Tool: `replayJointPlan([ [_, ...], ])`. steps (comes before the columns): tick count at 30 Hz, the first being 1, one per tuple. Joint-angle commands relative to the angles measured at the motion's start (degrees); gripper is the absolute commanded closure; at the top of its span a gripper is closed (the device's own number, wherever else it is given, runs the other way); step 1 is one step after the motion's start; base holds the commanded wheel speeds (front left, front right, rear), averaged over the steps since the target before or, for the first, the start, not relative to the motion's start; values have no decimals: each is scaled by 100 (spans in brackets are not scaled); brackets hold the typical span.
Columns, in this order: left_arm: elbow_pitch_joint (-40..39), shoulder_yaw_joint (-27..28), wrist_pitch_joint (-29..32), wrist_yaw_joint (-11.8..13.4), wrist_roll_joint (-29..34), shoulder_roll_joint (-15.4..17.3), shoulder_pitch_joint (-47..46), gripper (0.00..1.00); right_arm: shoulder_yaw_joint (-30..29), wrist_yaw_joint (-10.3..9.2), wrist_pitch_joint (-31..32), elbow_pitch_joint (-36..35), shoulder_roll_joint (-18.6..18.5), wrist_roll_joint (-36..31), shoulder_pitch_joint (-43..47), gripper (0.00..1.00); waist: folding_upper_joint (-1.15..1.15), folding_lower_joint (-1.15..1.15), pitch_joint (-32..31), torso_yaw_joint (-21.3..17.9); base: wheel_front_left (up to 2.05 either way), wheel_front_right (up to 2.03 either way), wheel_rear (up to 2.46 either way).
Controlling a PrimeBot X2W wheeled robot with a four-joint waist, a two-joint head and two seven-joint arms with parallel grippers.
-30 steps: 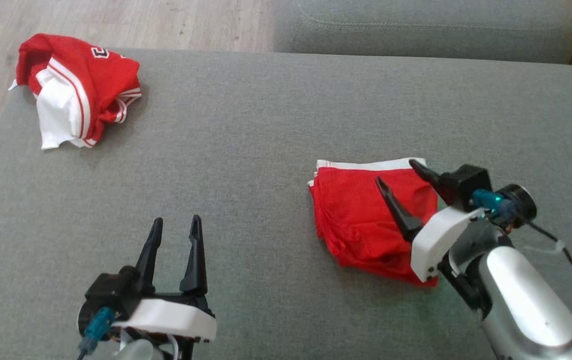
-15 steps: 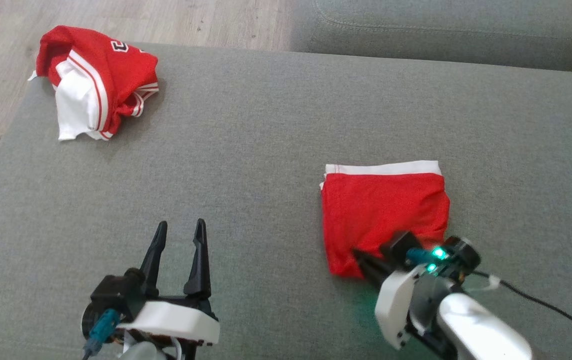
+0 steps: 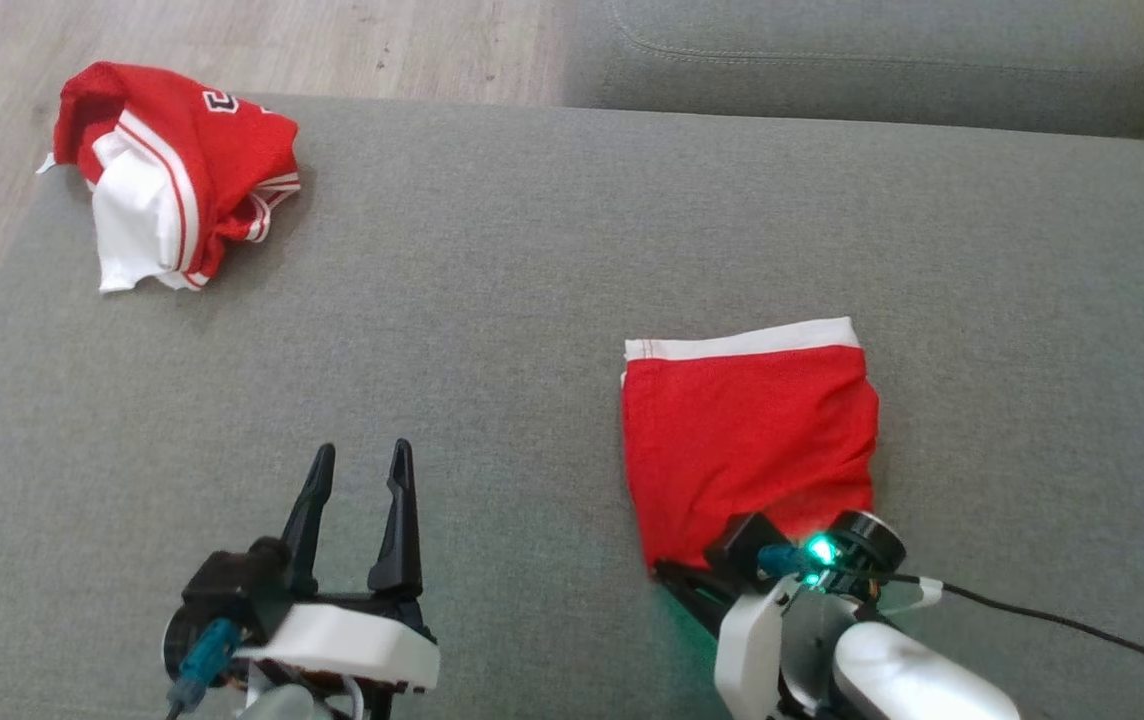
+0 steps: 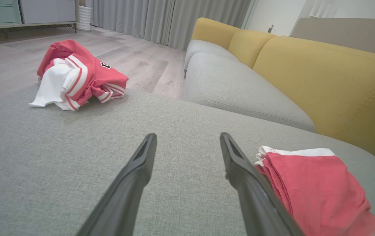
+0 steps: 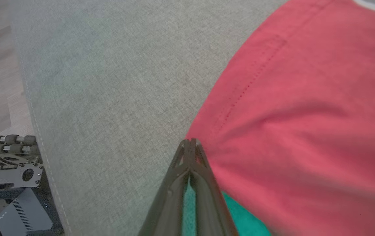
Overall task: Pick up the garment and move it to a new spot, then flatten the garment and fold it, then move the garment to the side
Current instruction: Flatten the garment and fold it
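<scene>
Grey sofa cushion [image 3: 492, 300]; folded red garment [image 3: 747, 430] right of centre, white band at far edge. Right claw [image 5: 190, 142] pressed shut at near-left corner, garment spreading far-right from tips; pinch on fabric unclear. Left claw [image 3: 363, 452] gaping, empty, well apart to left.

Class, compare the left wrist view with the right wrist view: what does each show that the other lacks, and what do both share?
Left wrist view, not the right: the open left gripper, a crumpled red-and-white jersey, the yellow sofa back and curtains. Right wrist view, not the left: the right gripper, shut on a corner of the folded red garment, and the robot's wheeled base. Both: the folded red garment, the grey cushion and wood floor.
</scene>
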Motion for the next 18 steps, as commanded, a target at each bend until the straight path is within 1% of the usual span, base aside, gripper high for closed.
replayJointPlan([
  [1, -154, 199, -32, 17, 15, 98, -127, 0, 82, -4, -87, -114, 45, 44, -180, 100, 0, 0, -3, -32, 0, 0, 0],
  [4, -154, 204, -34, 27, 19, 109, -130, 0, 76, -4, -246, -135, 103, 114, -206, 100, 0, 0, -33, -105, 0, 0, 0],
  [7, -147, 210, -40, 32, 29, 123, -126, 0, -196, -4, -524, -199, 191, 95, -218, 100, 0, 0, -111, -185, 0, 0, 0],
  [8, -145, 209, -42, 34, 36, 123, -127, 0, -321, -4, -605, -228, 224, 75, -203, 93, 0, 0, -144, -207, 0, 0, 0],
  [9, -145, 211, -45, 35, 42, 121, -128, 0, -464, -4, -689, -264, 261, 50, -176, 77, 0, 0, -184, -231, 0, 0, 0],
  [10, -143, 213, -49, 31, 48, 119, -129, 0, -595, -4, -755, -305, 294, 18, -140, 65, 0, 0, -224, -253, 0, 0, 0],
  [12, -123, 214, -56, 26, 55, 115, -122, 0, -895, -4, -867, -404, 358, -48, -34, 21, 0, 0, -308, -300, 0, 0, 0],
  [13, -108, 206, -59, 19, 67, 117, -118, 0, -1062, -4, -900, -451, 384, -100, 31, 2, 0, 0, -350, -321, 0, 0, 0],
  [14, -89, 204, -63, 13, 72, 114, -110, 0, -1230, -4, -915, -504, 403, -175, 99, 0, 0, 0, -394, -344, 0, 0, 0],
  [18, 11, 212, -82, -27, 76, 88, -37, 0, -2027, -4, -962, -785, 558, -427, 474, 0, 0, 0, -533, -426, 0, 0, 0],
])
